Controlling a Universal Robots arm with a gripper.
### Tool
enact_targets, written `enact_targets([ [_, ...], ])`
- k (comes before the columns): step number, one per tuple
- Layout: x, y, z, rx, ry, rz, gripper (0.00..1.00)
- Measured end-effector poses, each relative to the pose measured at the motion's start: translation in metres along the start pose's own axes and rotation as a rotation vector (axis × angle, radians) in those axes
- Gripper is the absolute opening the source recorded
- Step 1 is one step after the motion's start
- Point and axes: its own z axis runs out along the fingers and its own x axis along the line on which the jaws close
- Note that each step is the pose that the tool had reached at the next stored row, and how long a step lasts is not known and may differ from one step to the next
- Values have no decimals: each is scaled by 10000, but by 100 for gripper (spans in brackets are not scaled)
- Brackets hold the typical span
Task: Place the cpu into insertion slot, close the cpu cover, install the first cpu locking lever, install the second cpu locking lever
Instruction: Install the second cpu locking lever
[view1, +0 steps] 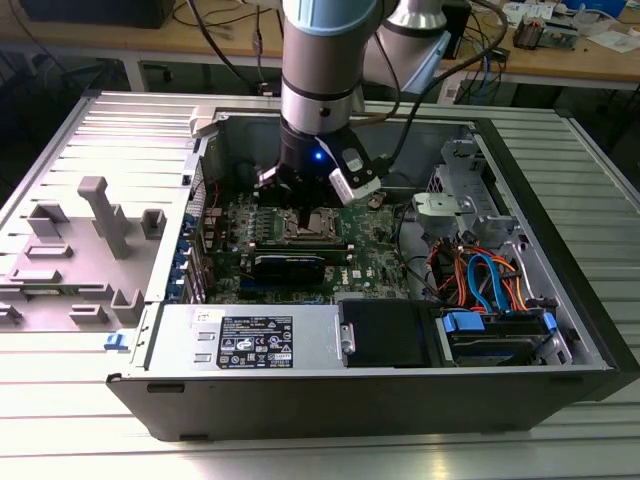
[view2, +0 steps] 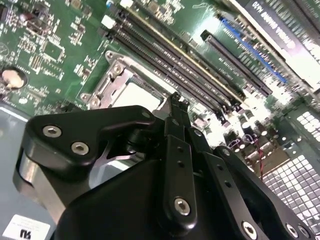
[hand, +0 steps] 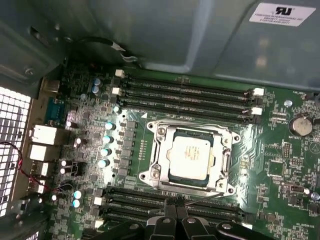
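Silver-grey arm (view1: 318, 60) with pale-blue cap; black, screw-studded pincer (view2: 177, 102).

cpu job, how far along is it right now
Done, it seems: the cpu lies in the socket, and the cpu cover looks closed flat around it. In hand: the gripper hovers at the socket's edge, fingers together, holding nothing that can be made out. Left: the locking levers; a thin rod near the fingertips may be one, but whether it is latched cannot be told.

Lab or workshop, cluttered wooden benches (view1: 120, 40), cables (view1: 225, 40), metal worktable (view1: 590, 180)
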Motion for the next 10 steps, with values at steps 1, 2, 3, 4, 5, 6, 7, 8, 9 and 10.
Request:
enact_targets([
  [1, 3, -21, 6, -29, 1, 0, 12],
  [2, 5, -42, 19, -40, 4, 3, 12],
  [3, 7, -50, 34, -54, 10, 30, 12],
  [4, 7, -51, 40, -64, 14, 89, 12],
  [5, 7, -52, 43, -69, 18, 193, 12],
  [6, 6, -52, 50, -79, 19, 402, 12],
  [7, 6, -53, 52, -87, 25, 508, 12],
  [8, 8, -52, 56, -117, 30, 562, 12],
  [9, 9, -52, 59, -151, 30, 566, 12],
  [10, 10, -52, 59, -166, 29, 566, 12],
])
